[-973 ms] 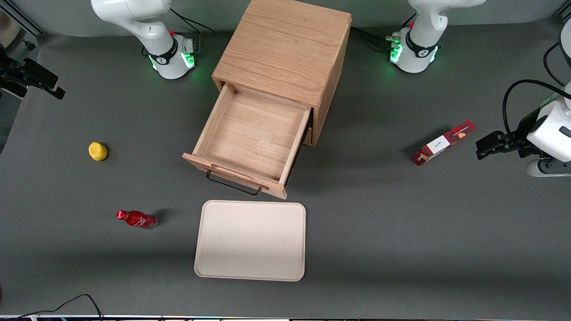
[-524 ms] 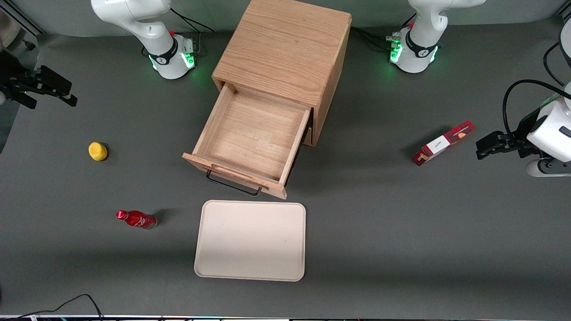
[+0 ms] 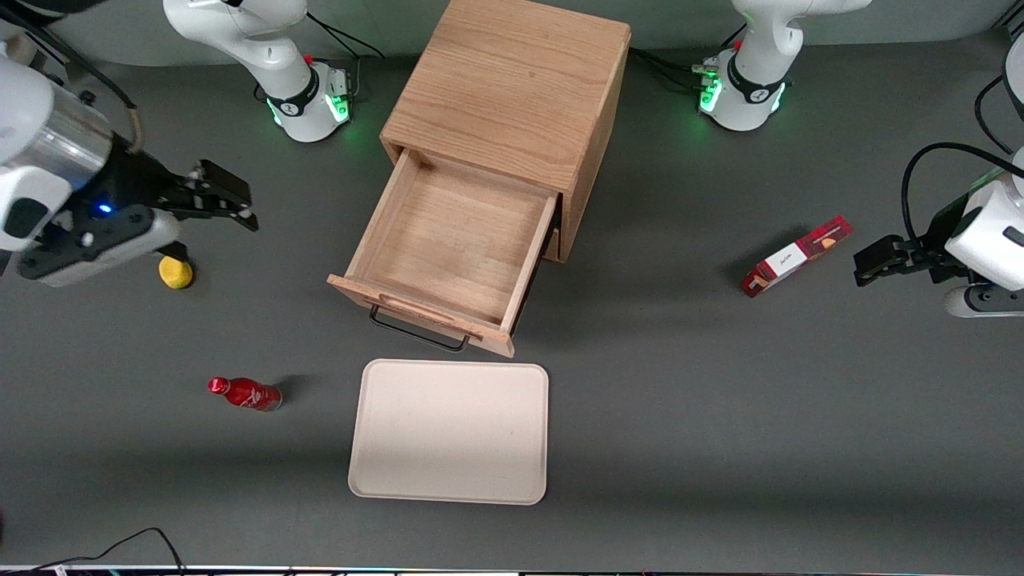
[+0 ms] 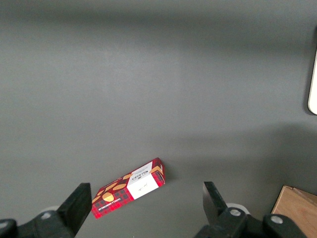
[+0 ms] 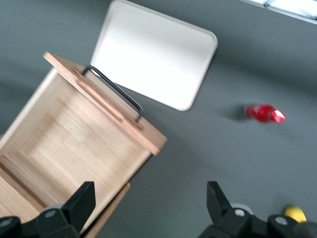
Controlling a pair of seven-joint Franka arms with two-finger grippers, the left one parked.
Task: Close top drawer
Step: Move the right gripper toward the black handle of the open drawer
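Top drawer (image 3: 456, 248) pulled well out of the oak cabinet (image 3: 512, 88), empty; its long axis runs from the cabinet toward the front camera, black wire handle (image 3: 418, 334) facing the cream tray (image 3: 450, 432). Gripper (image 3: 232, 202) hovers above the table (image 3: 680, 416) near the lemon (image 3: 175, 272), jaws parted, grasping nothing.

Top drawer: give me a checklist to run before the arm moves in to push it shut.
1. Top drawer pulled far out of the cabinet: ok, needs closing.
2. Drawer inside holds nothing that could jam: ok.
3. Black handle and drawer front free, tray lies apart, nearer the front camera: ok.
4. Gripper open, holding nothing: ok.
5. Gripper at the drawer front: not ok, it hangs toward the working arm's end, above the table near the lemon.
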